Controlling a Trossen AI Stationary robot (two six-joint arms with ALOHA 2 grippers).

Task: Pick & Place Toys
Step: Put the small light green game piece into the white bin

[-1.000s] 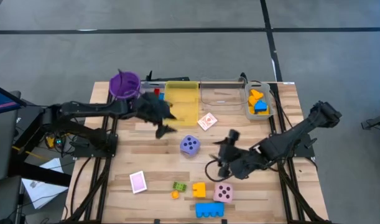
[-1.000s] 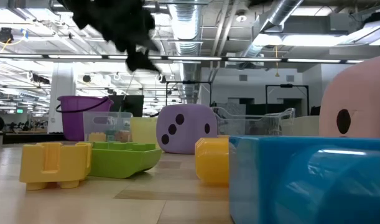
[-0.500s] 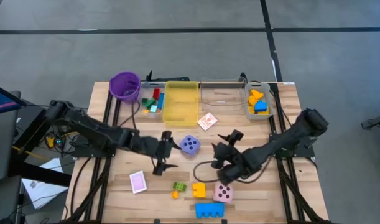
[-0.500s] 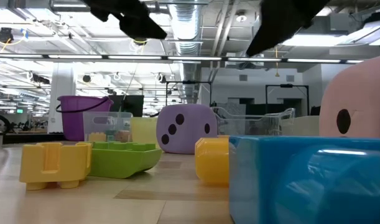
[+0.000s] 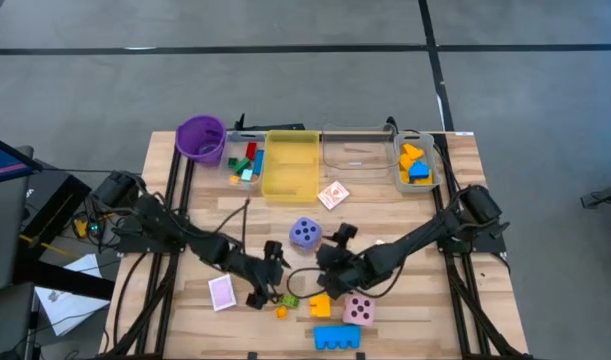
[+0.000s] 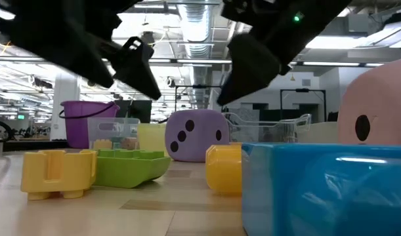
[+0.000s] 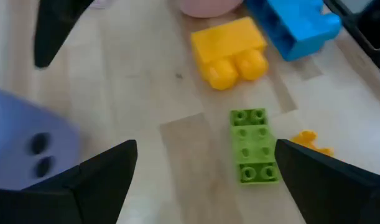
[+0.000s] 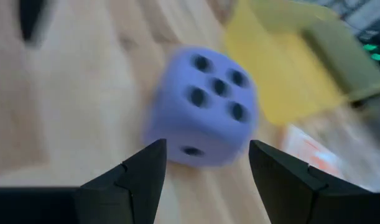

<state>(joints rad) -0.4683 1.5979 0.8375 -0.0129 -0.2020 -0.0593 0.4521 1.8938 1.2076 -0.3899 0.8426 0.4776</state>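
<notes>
Purple die (image 8: 202, 106) pips: high, low, left wrist and right wrist

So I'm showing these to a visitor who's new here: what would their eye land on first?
Both dark arms crowd the table's middle: the left gripper open over the green brick, the right gripper open, facing the purple die. At the front edge sit the pink die and the blue brick.

surface: wooden table (image 5: 424, 207) | back edge, upper frame: purple cup (image 5: 200, 137), bins (image 5: 291, 163) | centre: card (image 5: 333, 195), purple die (image 5: 305, 233) | lower frame: pink card (image 5: 221, 292), green brick (image 5: 288, 299), orange brick (image 5: 281, 312), yellow brick (image 5: 320, 305), pink die (image 5: 359, 310), blue brick (image 5: 337, 338)
</notes>
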